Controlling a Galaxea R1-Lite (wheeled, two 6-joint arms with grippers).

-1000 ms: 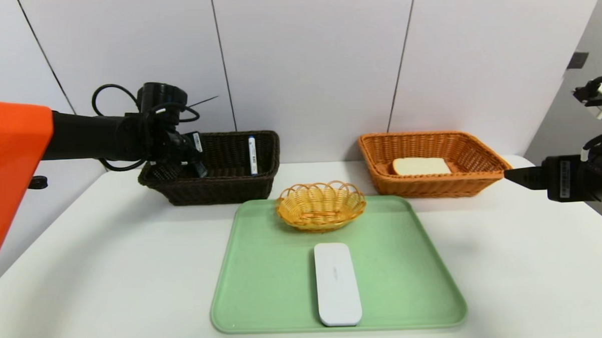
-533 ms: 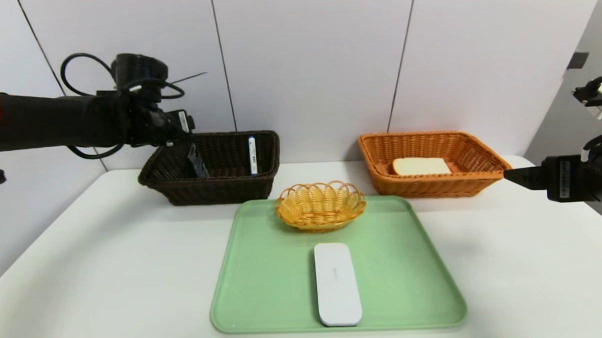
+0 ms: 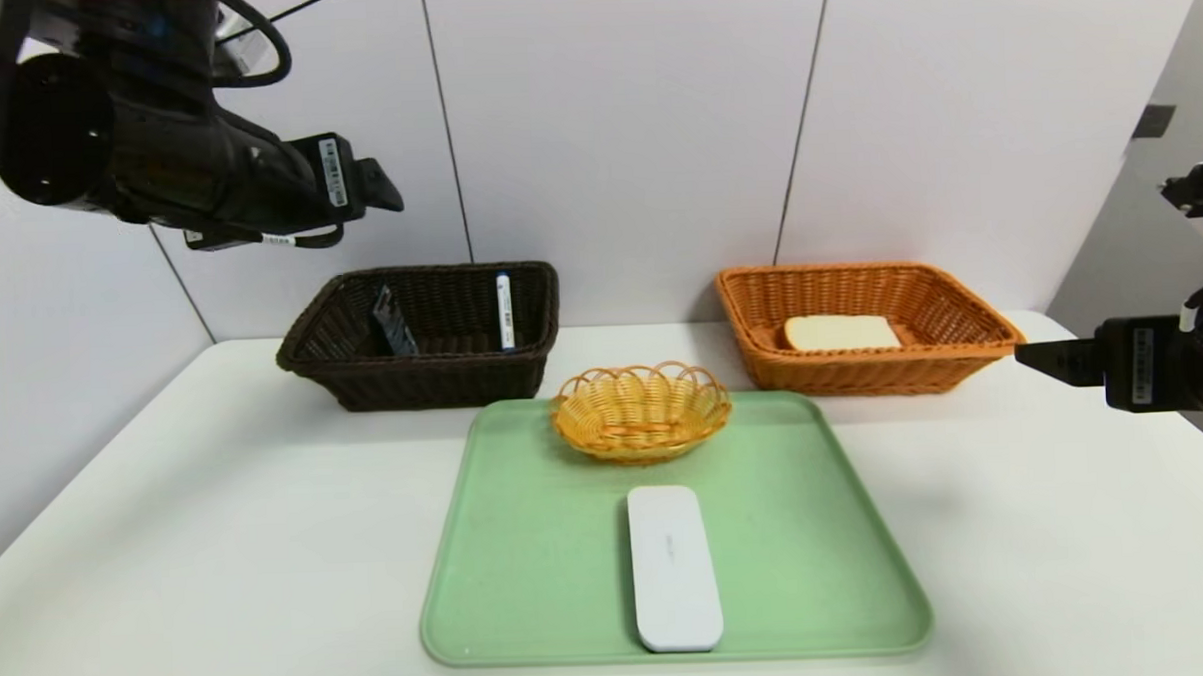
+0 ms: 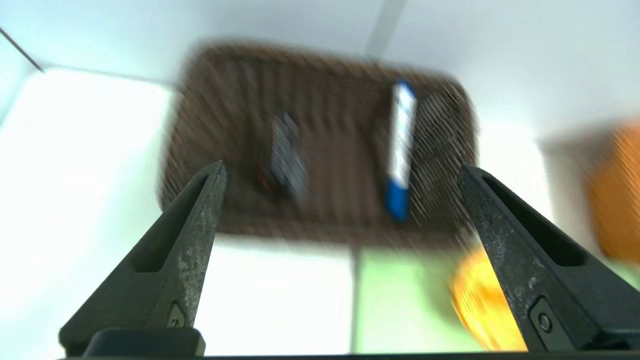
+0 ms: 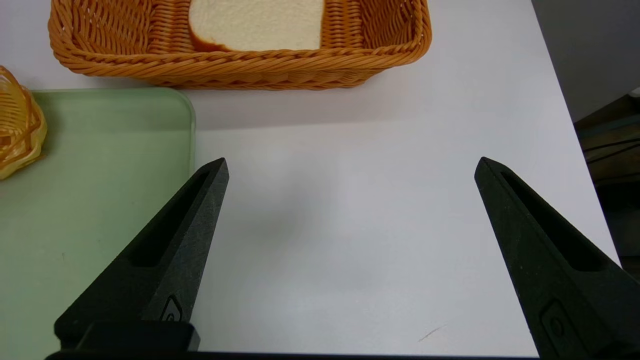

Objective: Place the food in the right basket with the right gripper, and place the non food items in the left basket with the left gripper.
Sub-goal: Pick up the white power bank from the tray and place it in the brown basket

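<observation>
High above the dark brown left basket (image 3: 433, 384) my left gripper (image 3: 388, 190) hangs open and empty. Inside that basket lie the white marker with the blue cap (image 3: 504, 309) and the dark glossy packet (image 3: 394, 323); the left wrist view shows the basket (image 4: 450, 125), the marker (image 4: 401, 145) and the packet (image 4: 287, 157) below the open gripper (image 4: 342, 172). The white rounded case (image 3: 674, 566) lies on the green tray (image 3: 530, 581). The bread slice (image 3: 839, 332) rests in the orange right basket (image 3: 863, 374), also seen as bread (image 5: 257, 22) in the basket (image 5: 235, 67). My right gripper (image 3: 1024, 356) stands open, empty, at the table's right edge (image 5: 350, 167).
A small round yellow wicker basket (image 3: 641, 412) stands on the tray's far part, between the two large baskets. White wall panels rise right behind the baskets. The table's right edge (image 5: 575, 145) runs close to the right gripper.
My left gripper has let go of the dark packet in the left basket and risen well above it, swinging up and back. The right arm has hardly moved.
</observation>
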